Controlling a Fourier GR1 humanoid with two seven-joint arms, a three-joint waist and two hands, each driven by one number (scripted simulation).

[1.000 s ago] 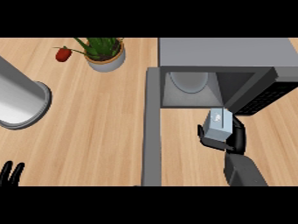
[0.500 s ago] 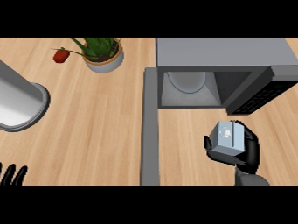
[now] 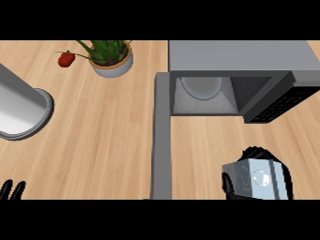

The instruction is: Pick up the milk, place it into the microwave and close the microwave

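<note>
Below open microwave (image 3: 239,77): right hand (image 3: 259,157) fingers round milk (image 3: 255,180).

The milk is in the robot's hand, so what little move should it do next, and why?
Probably carry the milk forward toward the microwave. The right hand is curled round it, and the microwave's door stands open with its cavity showing.

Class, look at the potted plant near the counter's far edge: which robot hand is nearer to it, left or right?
Neither is close; the left looks slightly nearer. The left robot hand rests at the lower left, the right robot hand, holding the milk, at the lower right, across the counter from the potted plant.
</note>
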